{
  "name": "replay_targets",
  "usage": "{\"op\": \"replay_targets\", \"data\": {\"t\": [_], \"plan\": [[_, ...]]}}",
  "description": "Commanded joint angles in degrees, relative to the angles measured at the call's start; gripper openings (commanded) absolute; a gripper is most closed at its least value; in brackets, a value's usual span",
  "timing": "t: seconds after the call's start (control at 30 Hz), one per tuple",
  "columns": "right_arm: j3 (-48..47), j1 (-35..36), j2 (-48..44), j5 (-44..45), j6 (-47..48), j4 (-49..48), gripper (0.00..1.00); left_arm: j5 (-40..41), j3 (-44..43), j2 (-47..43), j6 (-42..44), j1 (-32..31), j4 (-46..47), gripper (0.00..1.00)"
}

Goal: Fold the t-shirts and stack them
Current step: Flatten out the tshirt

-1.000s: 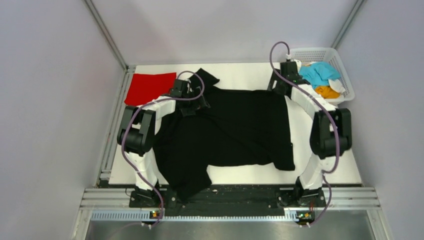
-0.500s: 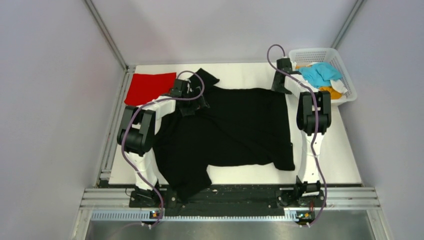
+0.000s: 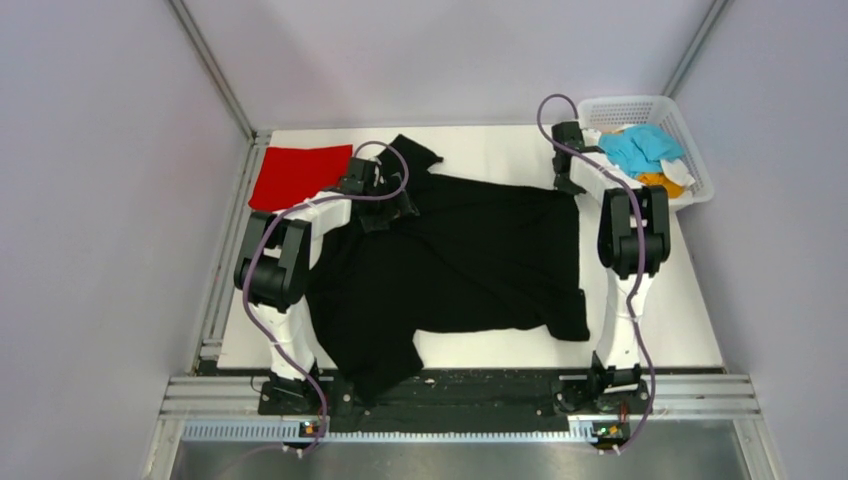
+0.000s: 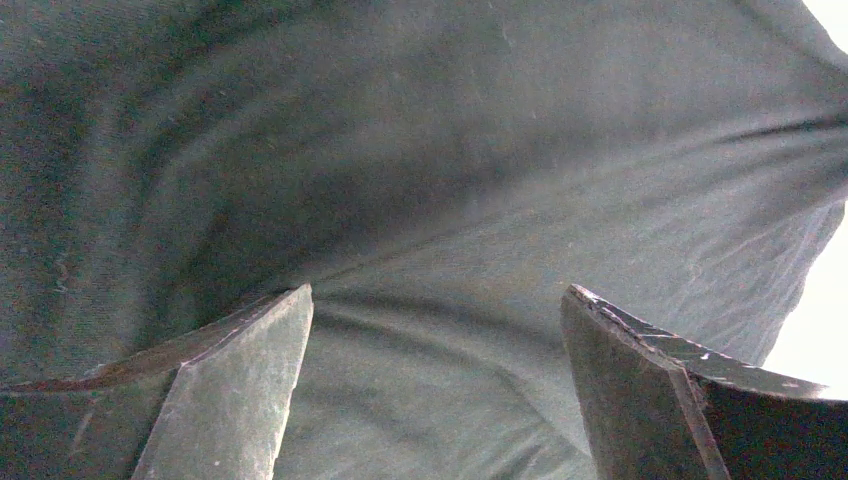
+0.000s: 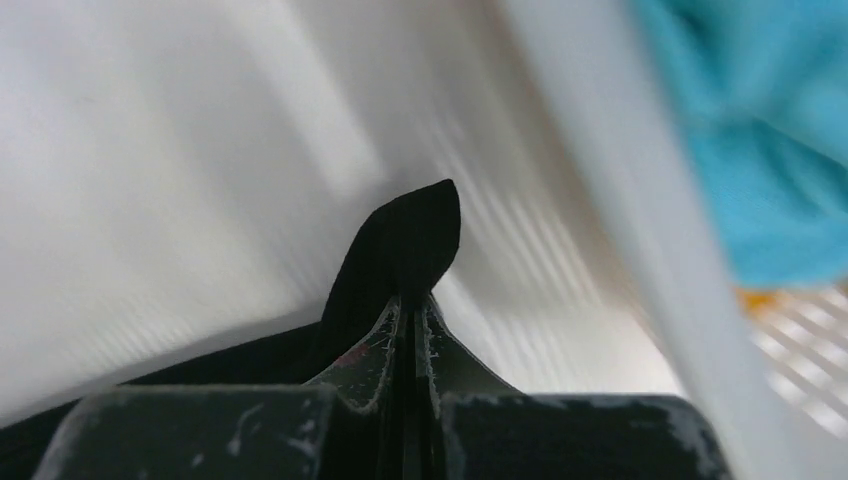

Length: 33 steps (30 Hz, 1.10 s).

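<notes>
On table [image 3: 500,145] | black t-shirt [image 3: 470,260] | soft matte cloth, wrinkled, sprawled

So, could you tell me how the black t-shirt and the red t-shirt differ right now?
The black t-shirt lies spread open and rumpled; the red t-shirt is a neat flat rectangle. The black one covers far more table than the red. The right claw pinches the black one's corner; nothing touches the red. Both lie outside the basket.
</notes>
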State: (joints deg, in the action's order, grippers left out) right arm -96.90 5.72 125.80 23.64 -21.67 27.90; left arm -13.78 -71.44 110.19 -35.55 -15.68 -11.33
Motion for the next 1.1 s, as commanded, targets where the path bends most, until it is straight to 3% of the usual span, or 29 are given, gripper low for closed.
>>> {"op": "replay_targets", "data": {"t": [0.0, 0.17, 0.3, 0.33, 0.4, 0.43, 0.53, 0.63, 0.73, 0.93, 1.07], "plan": [[1.6, 2.8, -12.6, 20.0, -3.5, 8.3, 0.00, 1.3, -0.9, -0.8, 1.2, 0.3, -0.7, 0.99], [-2.7, 6.2, -11.1, 31.0, -9.1, 17.3, 0.00, 1.4, -1.0, -0.8, 1.5, 0.3, -0.5, 0.99], [-15.7, 7.5, -1.3, 31.2, -9.0, 20.2, 0.04, 2.6, -1.9, -0.3, 1.6, 0.5, -0.8, 0.99], [-19.7, 7.5, 2.1, 29.6, -8.4, 20.3, 0.09, 2.8, -2.4, -0.1, 1.5, 0.7, -0.9, 0.99], [-28.0, 7.5, 8.5, 23.1, -6.3, 20.5, 0.39, 3.5, -3.4, 0.4, 1.6, 1.1, -1.7, 0.99], [-32.0, 7.5, 11.2, 20.7, -5.6, 21.2, 0.48, 3.8, -4.1, 0.6, 1.5, 1.3, -2.2, 0.99], [-37.6, 7.8, 12.7, 19.6, -6.8, 23.5, 0.69, 5.1, -5.8, 0.3, 1.4, 1.7, -3.3, 0.99], [-30.1, 7.9, 4.9, 15.3, -4.1, 17.4, 0.86, 5.9, -7.0, -0.9, 1.4, 1.8, -3.7, 0.99], [-13.1, 8.5, -5.6, 8.8, -1.4, 7.5, 0.96, 5.6, -7.5, -2.0, 1.3, 1.8, -2.8, 0.99], [13.5, 8.9, -19.9, -12.1, -2.6, -9.5, 0.98, 4.7, -13.7, 1.0, 1.5, 1.8, -1.8, 0.99], [23.8, 9.3, -20.7, -17.9, -6.1, -18.3, 0.98, 3.7, -20.5, 7.6, 0.8, 1.8, -1.5, 0.99]]}}
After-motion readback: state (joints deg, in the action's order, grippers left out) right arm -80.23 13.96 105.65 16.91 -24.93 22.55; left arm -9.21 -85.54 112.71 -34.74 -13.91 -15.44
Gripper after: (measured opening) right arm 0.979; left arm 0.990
